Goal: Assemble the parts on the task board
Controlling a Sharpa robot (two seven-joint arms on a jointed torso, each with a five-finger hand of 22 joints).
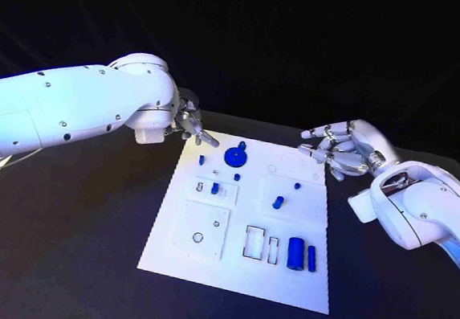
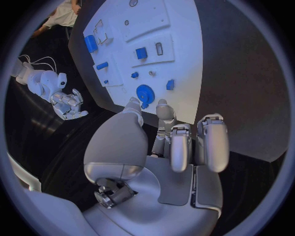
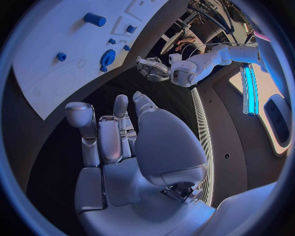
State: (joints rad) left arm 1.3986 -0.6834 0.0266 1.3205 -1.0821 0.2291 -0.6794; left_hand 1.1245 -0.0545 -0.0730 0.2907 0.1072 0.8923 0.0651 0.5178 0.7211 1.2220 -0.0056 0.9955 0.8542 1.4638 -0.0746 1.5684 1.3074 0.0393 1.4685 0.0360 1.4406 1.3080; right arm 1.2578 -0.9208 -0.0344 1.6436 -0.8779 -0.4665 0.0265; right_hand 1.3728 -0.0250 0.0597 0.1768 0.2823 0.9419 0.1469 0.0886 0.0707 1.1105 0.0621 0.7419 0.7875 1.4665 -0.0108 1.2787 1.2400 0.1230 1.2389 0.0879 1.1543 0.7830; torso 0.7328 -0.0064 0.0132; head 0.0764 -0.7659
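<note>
1. Lying at the near right of the white task board (image 1: 245,235) on the black counter (image 1: 53,247), two blue cylinder parts (image 1: 301,255) sit side by side.
2. Mid-board, small blue parts (image 1: 278,202) stand in their recesses.
3. At the far end, a blue gear (image 1: 235,158) rests on the board.
4. Left hand (image 1: 186,126) hovers off the board's far left corner, fingers (image 2: 212,142) apart, holding nothing.
5. Right hand (image 1: 334,149) hovers beyond the far right corner, fingers (image 3: 104,137) apart, empty.
</note>
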